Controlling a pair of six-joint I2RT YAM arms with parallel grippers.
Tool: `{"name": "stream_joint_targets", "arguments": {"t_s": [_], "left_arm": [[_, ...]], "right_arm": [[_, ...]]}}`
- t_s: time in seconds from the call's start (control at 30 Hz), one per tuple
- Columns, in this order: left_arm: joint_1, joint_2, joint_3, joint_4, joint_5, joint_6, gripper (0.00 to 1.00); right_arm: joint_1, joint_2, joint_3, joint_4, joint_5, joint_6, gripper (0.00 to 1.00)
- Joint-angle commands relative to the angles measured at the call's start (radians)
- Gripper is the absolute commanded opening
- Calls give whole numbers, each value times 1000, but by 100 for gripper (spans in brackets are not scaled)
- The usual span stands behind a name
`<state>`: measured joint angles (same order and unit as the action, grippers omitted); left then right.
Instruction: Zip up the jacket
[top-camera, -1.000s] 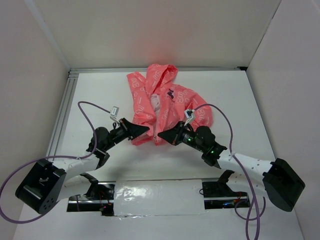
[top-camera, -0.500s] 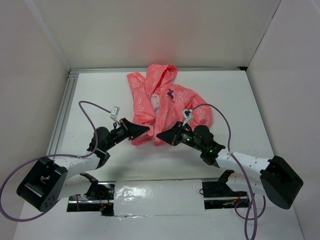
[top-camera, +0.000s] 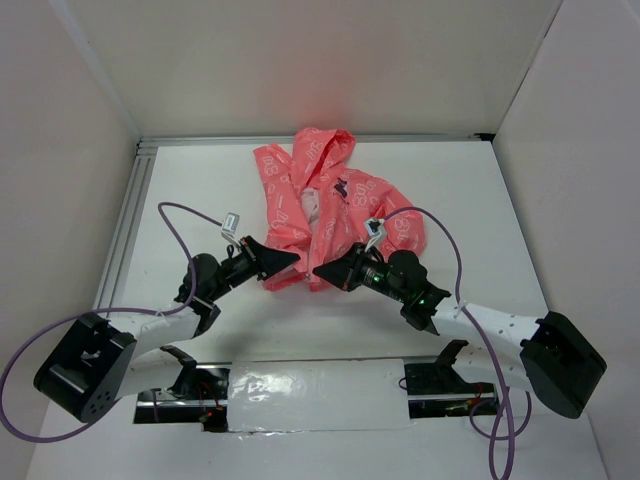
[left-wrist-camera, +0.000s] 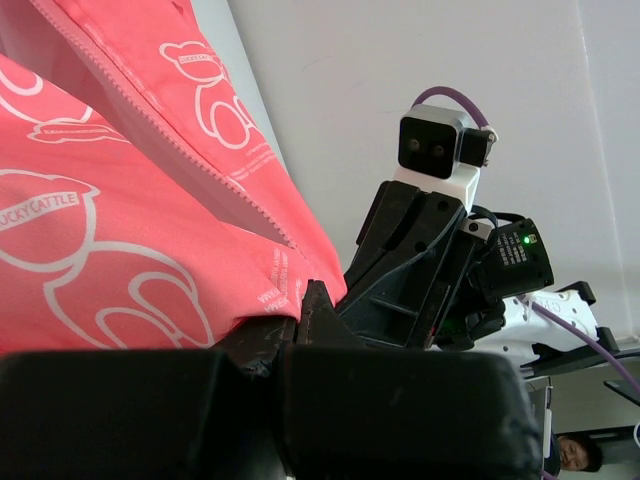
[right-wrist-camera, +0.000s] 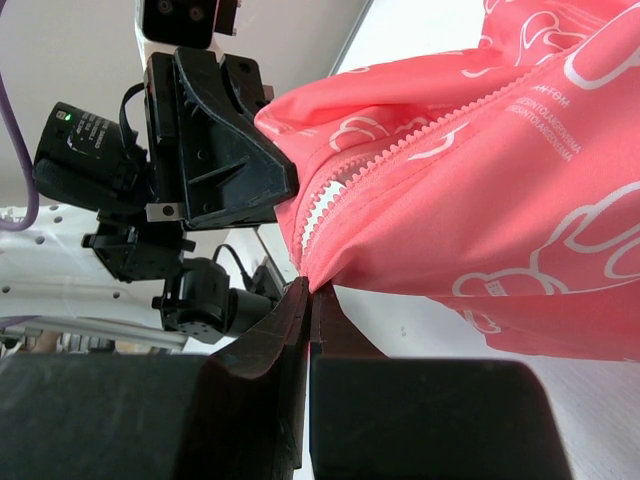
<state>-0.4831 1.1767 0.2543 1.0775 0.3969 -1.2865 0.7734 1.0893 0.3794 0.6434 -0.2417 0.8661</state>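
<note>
The coral-pink jacket (top-camera: 320, 195) with its pale print lies at the back middle of the table, hood away from me, its front unzipped. My left gripper (top-camera: 296, 259) is shut on the hem of the jacket's left front panel (left-wrist-camera: 150, 260). My right gripper (top-camera: 318, 270) is shut on the bottom corner of the right front panel, right at the lower end of the white zipper teeth (right-wrist-camera: 330, 195). The two grippers face each other a few centimetres apart at the jacket's near edge. The zipper slider is not visible.
White walls enclose the table on three sides. A metal rail (top-camera: 125, 225) runs along the left edge. Purple cables (top-camera: 190, 215) loop above both arms. A taped strip (top-camera: 320, 395) lies between the arm bases at the near edge.
The right gripper has shifted slightly left toward the left gripper, keeping its hold on the hem. The left arm has stayed still.
</note>
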Motion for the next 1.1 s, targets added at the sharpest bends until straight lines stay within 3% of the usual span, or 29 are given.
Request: {"name": "stream_joint_targets", "arguments": {"t_s": [0.0,1.07], "left_arm": [[-5,5,-3,84,8,3,0],[-5,-14,-12,96,-1,3,0]], "right_arm": [[-3,0,42,75,4,-15,0],[-3,-9,52,75,22,-15,0]]}}
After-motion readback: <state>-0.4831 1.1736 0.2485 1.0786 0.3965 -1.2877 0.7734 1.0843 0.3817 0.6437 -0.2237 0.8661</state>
